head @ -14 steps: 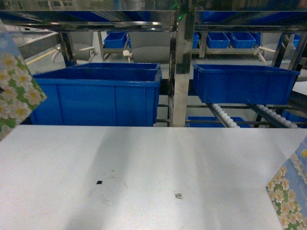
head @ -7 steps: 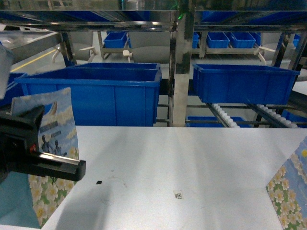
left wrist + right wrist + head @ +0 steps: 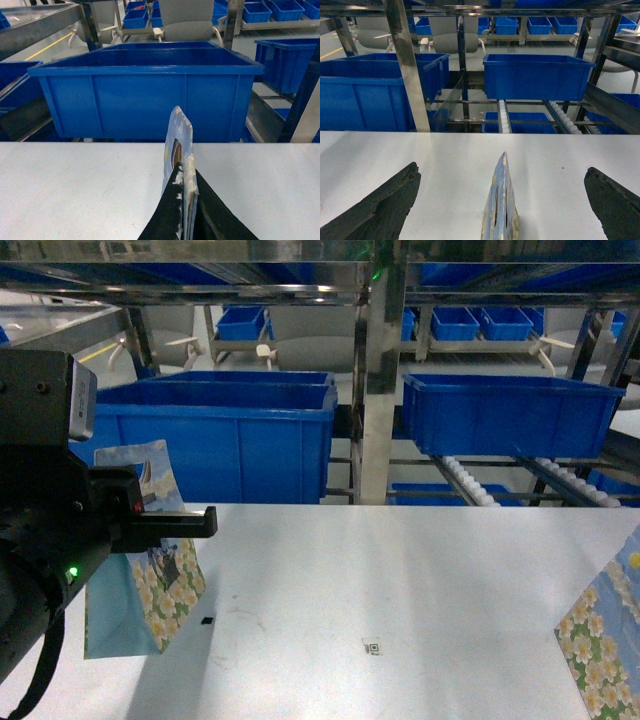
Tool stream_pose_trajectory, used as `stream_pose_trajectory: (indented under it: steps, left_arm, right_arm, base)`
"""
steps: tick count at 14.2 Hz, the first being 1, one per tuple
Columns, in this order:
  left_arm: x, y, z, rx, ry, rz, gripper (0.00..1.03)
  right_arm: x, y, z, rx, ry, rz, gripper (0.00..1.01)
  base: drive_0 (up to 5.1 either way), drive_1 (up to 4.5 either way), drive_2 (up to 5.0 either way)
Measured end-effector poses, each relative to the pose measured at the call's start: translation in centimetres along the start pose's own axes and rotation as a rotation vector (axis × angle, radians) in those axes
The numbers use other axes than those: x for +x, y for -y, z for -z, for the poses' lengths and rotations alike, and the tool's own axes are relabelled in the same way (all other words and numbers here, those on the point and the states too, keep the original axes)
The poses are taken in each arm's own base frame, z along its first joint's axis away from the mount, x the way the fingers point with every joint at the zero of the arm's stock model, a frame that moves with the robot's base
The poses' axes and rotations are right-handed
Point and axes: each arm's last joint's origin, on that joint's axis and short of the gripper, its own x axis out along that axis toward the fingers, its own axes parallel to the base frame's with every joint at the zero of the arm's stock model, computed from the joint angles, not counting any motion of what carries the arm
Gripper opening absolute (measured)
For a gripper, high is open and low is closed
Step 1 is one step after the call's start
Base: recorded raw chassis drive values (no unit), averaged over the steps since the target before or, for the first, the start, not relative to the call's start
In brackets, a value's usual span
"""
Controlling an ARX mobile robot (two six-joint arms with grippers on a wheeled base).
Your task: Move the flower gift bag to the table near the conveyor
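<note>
Two bags: left flower gift bag (image 3: 145, 560) hangs at bench (image 3: 400, 580) left edge; second bag (image 3: 501, 210) at right edge
Left pincer (image 3: 184, 200): clamped on bag's top rim
Right pincer (image 3: 500, 200): wide, straddling second bag, gripping nothing
Risk: thin rim hold; bag could swing or slip, tipping on touchdown
Conveyor (image 3: 480, 485): behind bench

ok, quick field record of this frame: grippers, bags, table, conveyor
left gripper: shut on the top edge of the flower gift bag, held at the table's left side
right gripper: open, fingers wide on either side of a second flower bag, not touching it
second flower bag, head view: at the table's right edge
table: white, few dark specks
conveyor: white rollers behind the table
blue bins: on the rack beyond
</note>
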Motion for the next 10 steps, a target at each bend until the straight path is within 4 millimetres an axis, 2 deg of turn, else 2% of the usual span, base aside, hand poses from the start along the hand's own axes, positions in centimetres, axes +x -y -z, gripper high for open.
stream_pose_trajectory:
  steps: [3,10]
  left_arm:
    - [0.5,0.0,2.2,-0.021,-0.059,-0.034,0.02]
    - [0.1,0.1,2.3,-0.062,-0.063,-0.052,0.02]
  right_arm:
    - [0.0,0.0,0.0,0.0,0.0,0.0,0.98]
    - [0.0,0.0,0.0,0.0,0.0,0.0,0.98]
  base:
    - [0.0,0.0,0.0]
    - [0.0,0.0,0.0]
